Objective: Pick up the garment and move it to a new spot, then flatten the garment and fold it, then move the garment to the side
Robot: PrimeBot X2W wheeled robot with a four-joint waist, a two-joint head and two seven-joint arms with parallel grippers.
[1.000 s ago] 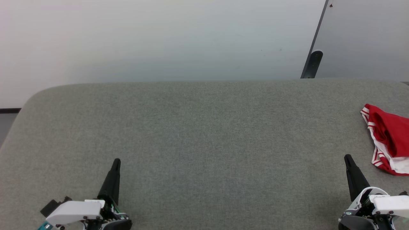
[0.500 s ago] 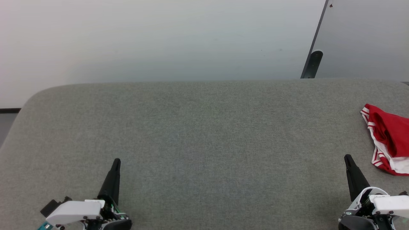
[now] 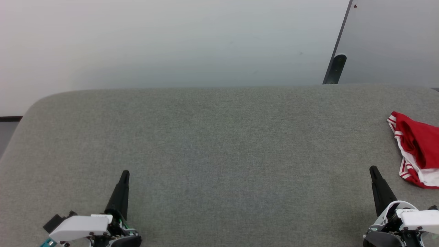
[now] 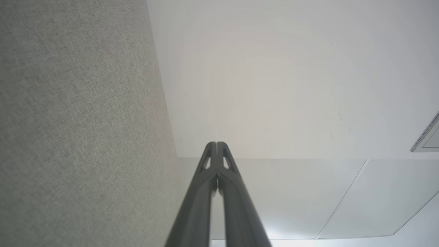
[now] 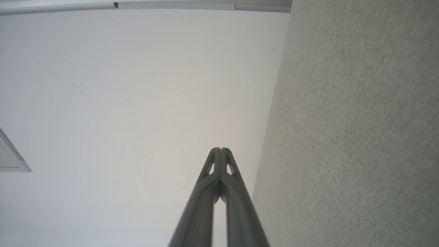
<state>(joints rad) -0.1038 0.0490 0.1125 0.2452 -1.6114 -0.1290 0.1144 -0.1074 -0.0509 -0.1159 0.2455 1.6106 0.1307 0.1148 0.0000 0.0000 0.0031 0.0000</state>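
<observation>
Garment (image 3: pixel 421 144) lies folded at the far right edge of the grey fabric surface (image 3: pixel 219 144), cut off by the head view's border. Left gripper (image 4: pixel 216 144) and right gripper (image 5: pixel 220 149) hover over the near edge, jaws pressed together. The right gripper is near the garment, not touching.

I read this as a bare test room or lab, not a home. I work over a wide counter (image 3: pixel 219 144) padded in plain grey fabric with rounded corners, set before a blank white wall (image 3: pixel 164 41). A dark skirting strip (image 3: pixel 10 118) runs at the left, and a grey panel (image 3: pixel 391 41) with a black fitting (image 3: pixel 336 68) stands at the right.
</observation>
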